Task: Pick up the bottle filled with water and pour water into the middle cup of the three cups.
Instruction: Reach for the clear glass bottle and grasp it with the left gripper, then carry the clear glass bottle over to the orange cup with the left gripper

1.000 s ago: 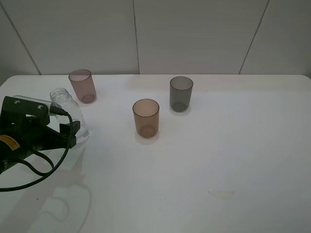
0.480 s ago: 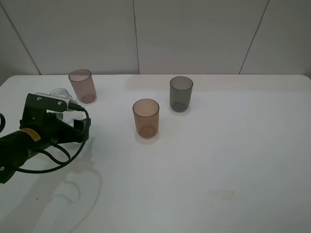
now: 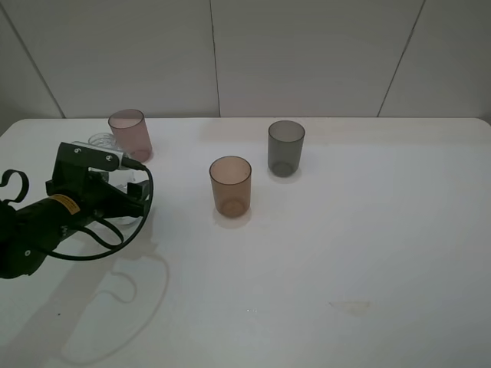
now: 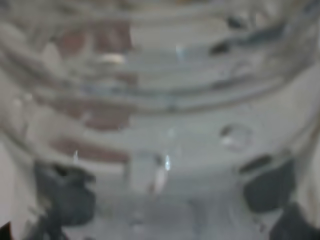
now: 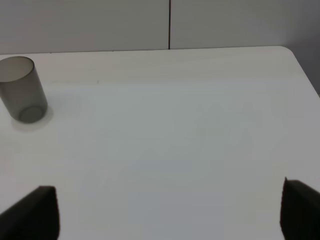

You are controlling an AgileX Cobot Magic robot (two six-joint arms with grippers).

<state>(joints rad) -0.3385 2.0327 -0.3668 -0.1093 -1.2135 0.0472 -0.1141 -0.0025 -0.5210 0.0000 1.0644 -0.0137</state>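
As the left gripper (image 3: 124, 186) covers it, the bottle (image 3: 100, 141) barely shows.

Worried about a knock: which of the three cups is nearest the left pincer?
The pink cup, just beyond the left pincer; the amber cup and the grey cup stand much farther off to its right.

**White table against a pale panelled wall**

A white table (image 3: 345, 245) fills the near and middle ground, its far edge meeting a pale grey wall (image 3: 307, 54). Thin dark seams (image 3: 214, 57) split the wall into panels. Soft, even light lies across the top; a faint smudge (image 3: 349, 307) marks the near right.
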